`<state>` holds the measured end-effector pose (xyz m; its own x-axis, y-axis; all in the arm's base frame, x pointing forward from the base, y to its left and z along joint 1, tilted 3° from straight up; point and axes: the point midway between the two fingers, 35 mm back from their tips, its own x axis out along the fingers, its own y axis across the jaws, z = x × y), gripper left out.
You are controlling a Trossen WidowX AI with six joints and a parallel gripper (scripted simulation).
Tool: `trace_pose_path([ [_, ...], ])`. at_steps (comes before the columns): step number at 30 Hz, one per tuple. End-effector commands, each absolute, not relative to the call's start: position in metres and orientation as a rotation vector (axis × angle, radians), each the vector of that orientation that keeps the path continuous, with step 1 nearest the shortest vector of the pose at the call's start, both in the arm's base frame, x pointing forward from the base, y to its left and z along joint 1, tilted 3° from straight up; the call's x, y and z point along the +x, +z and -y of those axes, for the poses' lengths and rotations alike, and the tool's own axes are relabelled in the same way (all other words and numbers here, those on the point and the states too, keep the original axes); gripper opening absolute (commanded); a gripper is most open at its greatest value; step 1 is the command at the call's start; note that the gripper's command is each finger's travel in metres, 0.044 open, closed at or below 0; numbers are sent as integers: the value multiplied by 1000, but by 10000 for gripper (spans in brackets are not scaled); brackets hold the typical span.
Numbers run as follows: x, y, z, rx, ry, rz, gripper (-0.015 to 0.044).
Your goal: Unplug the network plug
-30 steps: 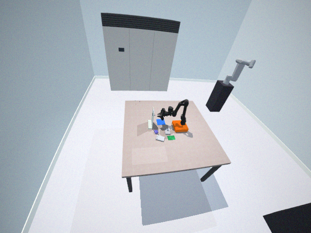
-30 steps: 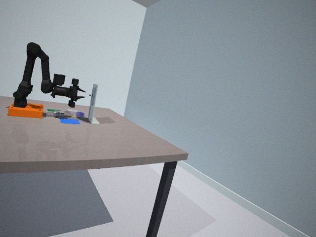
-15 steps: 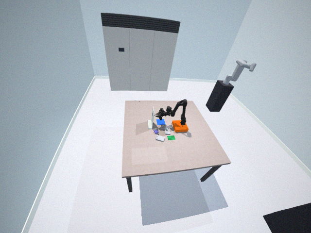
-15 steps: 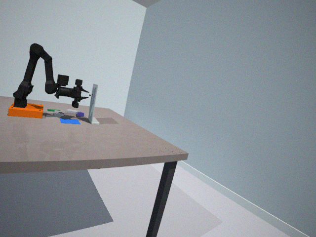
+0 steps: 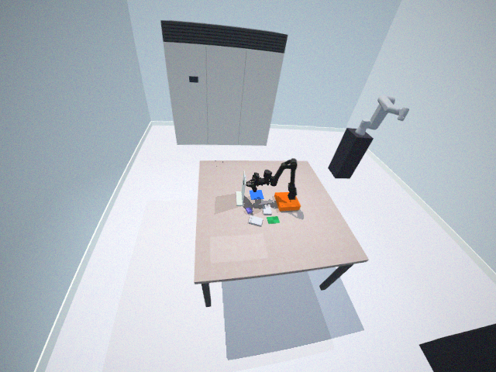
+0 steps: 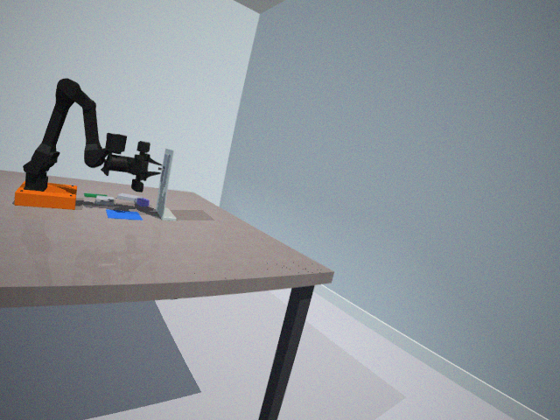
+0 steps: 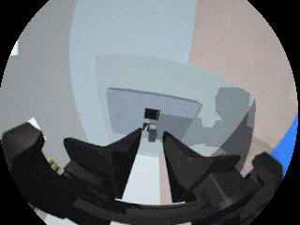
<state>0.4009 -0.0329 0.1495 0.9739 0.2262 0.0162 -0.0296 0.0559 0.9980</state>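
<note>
The upright panel [image 5: 243, 194] [image 6: 163, 194] [image 7: 141, 70] stands on the table with a grey socket plate [image 7: 126, 105] on its face. The small plug [image 7: 152, 134] sits at the lower socket, below a dark square opening. Its tab is too small to make out. My gripper [image 5: 246, 184] [image 6: 161, 169] [image 7: 153, 133] is level in front of the panel and partly open, its fingertips to either side of the plug. I see gaps beside the plug in the wrist view; contact cannot be told. The blue square [image 5: 256, 194] [image 6: 131, 216] [image 7: 292, 146] lies flat on the table.
A purple block [image 5: 249, 210] [image 6: 142, 201], a white box [image 5: 255, 221], a smaller pale box [image 5: 266, 210] and a green flat piece [image 5: 273, 219] [image 6: 94, 195] lie near the panel. My arm stands on an orange base [image 5: 287, 204] [image 6: 45, 199].
</note>
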Motion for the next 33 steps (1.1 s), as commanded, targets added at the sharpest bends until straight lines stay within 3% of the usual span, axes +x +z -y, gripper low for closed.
trace_pose_path([
  [1,403,152,34,1507,196,-153,116],
  [18,403,152,34,1507,196,-153,3],
  [33,397,151,33,1507,196,-153,0],
])
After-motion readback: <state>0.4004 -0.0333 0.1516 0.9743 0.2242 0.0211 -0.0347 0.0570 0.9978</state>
